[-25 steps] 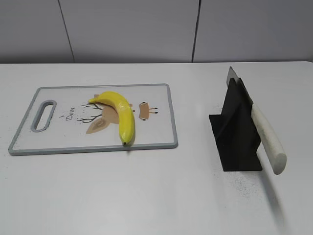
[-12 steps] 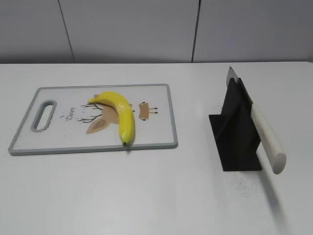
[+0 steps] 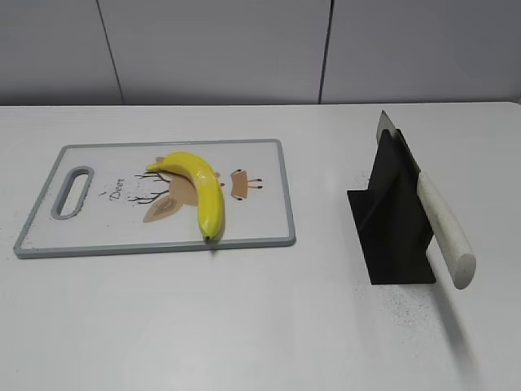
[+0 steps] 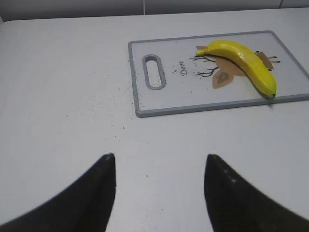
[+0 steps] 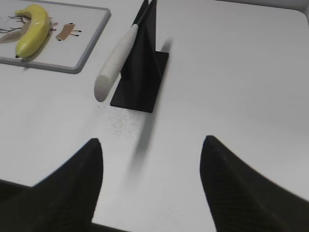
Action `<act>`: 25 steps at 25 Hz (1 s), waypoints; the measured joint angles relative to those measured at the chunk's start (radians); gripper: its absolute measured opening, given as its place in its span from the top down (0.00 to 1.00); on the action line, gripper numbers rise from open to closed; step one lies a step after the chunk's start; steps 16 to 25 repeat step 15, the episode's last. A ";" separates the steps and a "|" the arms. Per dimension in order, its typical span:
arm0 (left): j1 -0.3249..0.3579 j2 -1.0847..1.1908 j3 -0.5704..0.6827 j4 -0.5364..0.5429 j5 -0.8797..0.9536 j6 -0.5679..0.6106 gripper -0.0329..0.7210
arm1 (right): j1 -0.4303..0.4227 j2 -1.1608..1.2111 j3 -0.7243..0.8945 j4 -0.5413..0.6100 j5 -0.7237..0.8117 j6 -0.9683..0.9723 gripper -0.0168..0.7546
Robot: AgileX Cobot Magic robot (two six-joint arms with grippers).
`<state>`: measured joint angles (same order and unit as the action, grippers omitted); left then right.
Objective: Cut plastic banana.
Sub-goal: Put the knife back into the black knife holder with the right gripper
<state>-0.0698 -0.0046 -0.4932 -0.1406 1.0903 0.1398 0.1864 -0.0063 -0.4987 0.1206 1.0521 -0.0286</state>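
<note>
One plastic banana [image 3: 199,187] – glossy yellow, curved, dark-tipped – lies on one grey-rimmed cutting board [image 3: 269,232]. Right of the board, well apart, one black stand [image 3: 391,224] holds one knife [image 3: 444,228], its blade mostly hidden. Left gripper [image 4: 159,166] and right gripper [image 5: 150,154] both gape wide, empty – their dark fingers cut off by the frame.

Left tool [image 4: 159,166]: two dark fingers [image 4: 99,193] enter from the lower edge of its wrist view, spread wide apart, nothing between them. It hangs above the bench, touching nothing.

Right tool [image 5: 152,154]: fingers [image 5: 227,183] likewise spread wide, gap empty, held clear above the bench.

Neither arm nor tool shows in the exterior view.
</note>
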 joint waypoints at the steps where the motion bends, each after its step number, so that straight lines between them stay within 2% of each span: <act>1: 0.000 0.000 0.000 0.000 0.000 0.000 0.21 | -0.022 0.000 0.000 0.000 0.000 0.000 0.32; 8: 0.000 0.000 0.000 0.000 0.000 0.000 0.21 | -0.099 0.000 0.000 0.000 0.000 0.000 0.32; 25: 0.000 0.000 0.000 0.000 0.000 0.000 0.21 | -0.100 0.000 0.000 0.001 0.000 0.000 0.32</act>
